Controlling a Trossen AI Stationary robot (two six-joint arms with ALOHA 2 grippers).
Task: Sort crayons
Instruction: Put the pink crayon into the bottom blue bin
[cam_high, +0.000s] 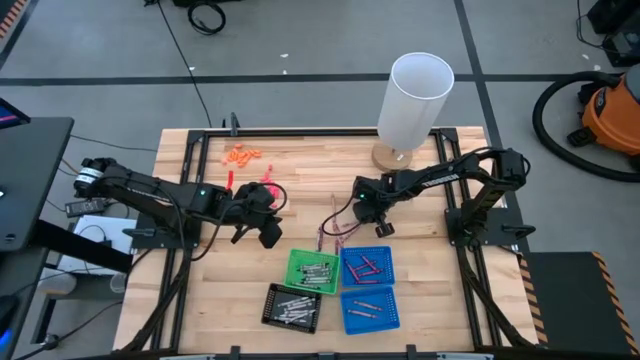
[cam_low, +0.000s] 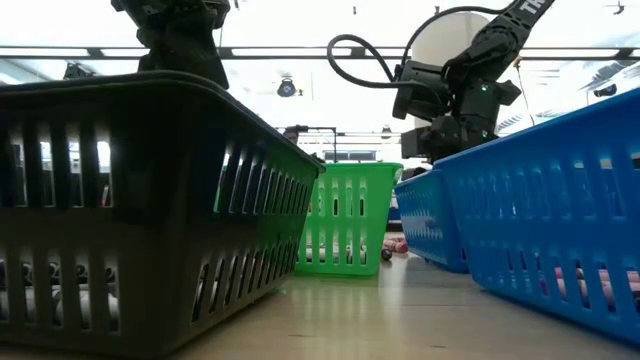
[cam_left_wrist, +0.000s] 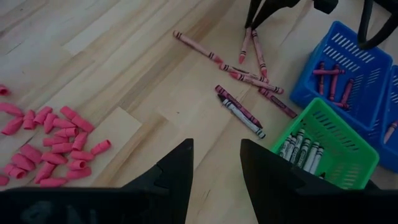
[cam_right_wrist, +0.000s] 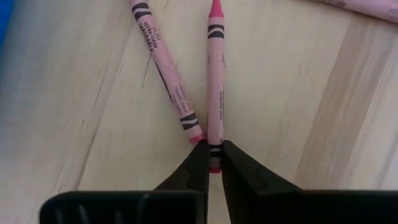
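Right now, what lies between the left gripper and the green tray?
In the left wrist view, mostly bare wood. Between the left gripper and the green tray lie a white crayon and a maroon crayon, side by side.

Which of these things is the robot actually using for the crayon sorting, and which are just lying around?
In use: loose crayons, pink crayon in the right gripper, green tray, blue trays, black tray.

Lying about: pink erasers, orange bits, white cylinder.
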